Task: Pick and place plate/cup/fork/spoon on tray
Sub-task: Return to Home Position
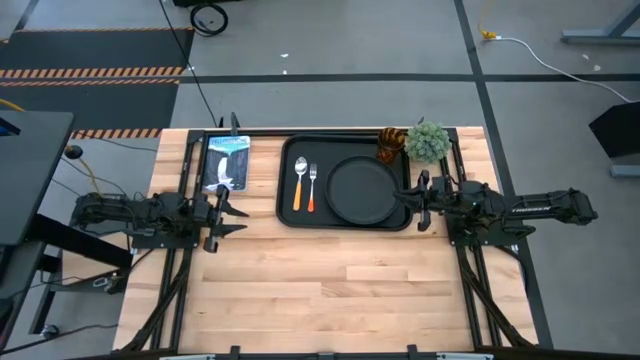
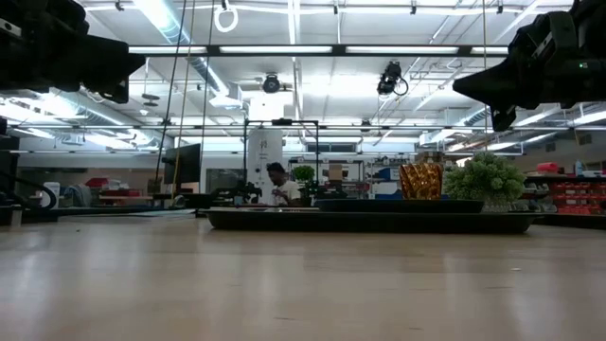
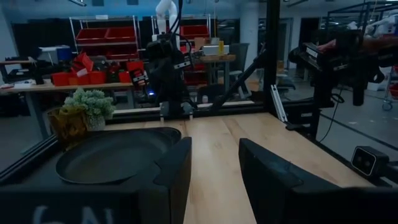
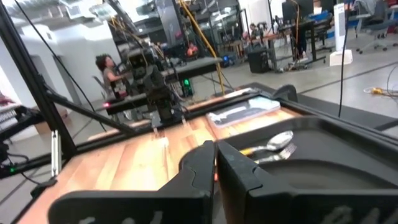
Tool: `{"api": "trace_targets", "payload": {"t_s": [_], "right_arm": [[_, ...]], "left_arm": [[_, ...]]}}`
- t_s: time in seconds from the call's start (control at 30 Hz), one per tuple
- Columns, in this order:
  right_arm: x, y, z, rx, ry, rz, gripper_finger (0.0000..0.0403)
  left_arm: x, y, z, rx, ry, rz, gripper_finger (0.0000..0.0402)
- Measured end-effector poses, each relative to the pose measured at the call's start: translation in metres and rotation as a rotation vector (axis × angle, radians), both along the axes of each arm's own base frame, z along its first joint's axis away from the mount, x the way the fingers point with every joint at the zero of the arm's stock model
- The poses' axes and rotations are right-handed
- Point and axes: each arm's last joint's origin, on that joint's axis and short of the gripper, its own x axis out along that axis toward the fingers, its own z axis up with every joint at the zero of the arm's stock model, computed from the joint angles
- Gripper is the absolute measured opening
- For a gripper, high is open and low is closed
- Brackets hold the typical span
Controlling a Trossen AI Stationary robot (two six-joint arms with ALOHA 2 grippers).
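Observation:
The black tray [image 1: 290, 215] lies at the table's middle far side. On it lie the round black plate [image 1: 362, 190], the spoon [image 1: 299, 183] and the fork [image 1: 312, 187], side by side to the left of the plate. The amber cup [image 1: 390, 146] stands upright at the tray's far right corner, beside the green plant [image 1: 428, 142]. My left gripper [image 1: 222, 213] is open and empty, left of the tray. My right gripper [image 1: 414, 198] is shut and empty, raised over the tray's right edge. The plate also shows in the left wrist view [image 3: 115, 155], and the spoon in the right wrist view [image 4: 273, 142].
A blue and white package [image 1: 226, 160] lies on the table left of the tray, beyond my left gripper. The near half of the wooden table [image 1: 330, 290] is bare. Dark frame bars run along the table's left and right sides. A person sits far behind the table [image 2: 276, 185].

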Motion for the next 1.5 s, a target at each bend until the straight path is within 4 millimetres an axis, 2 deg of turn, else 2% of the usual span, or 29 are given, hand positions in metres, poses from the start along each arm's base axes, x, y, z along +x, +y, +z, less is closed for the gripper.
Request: {"api": "trace_targets", "payload": {"t_s": [1.5], "right_arm": [[-0.0007, 0.0, -0.0032, 0.002, 0.032, 0.0, 0.0022]], "left_arm": [[-0.0001, -0.0004, 0.0001, 0.0, -0.001, -0.004, 0.0142]]}}
